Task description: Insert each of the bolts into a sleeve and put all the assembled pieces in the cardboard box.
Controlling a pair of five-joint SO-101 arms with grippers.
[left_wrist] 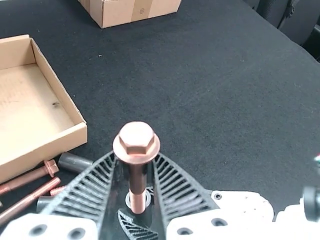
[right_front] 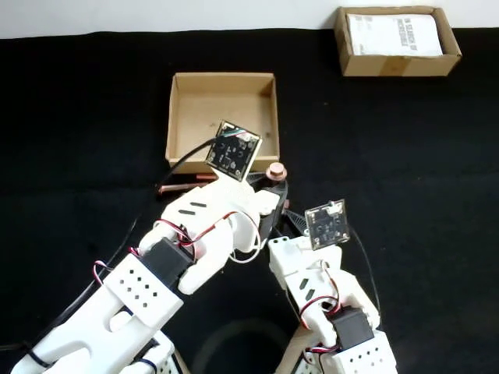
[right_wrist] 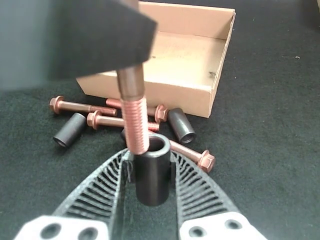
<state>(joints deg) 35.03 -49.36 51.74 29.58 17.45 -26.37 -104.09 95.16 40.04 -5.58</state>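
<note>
The left gripper (left_wrist: 136, 165) clamps a bolt (left_wrist: 136, 142) upright (head uppermost). The right gripper (right_wrist: 150, 160) clamps a sleeve (right_wrist: 151, 182) upright; the bolt's threaded tip sits at the sleeve's mouth, near the cardboard box (right_wrist: 165, 95).

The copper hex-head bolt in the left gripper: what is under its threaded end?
A dark cylindrical sleeve, upright in the right gripper, its open mouth below the copper bolt. The bolt covers part of the rim, so whether the tip is inside cannot be seen.
</note>
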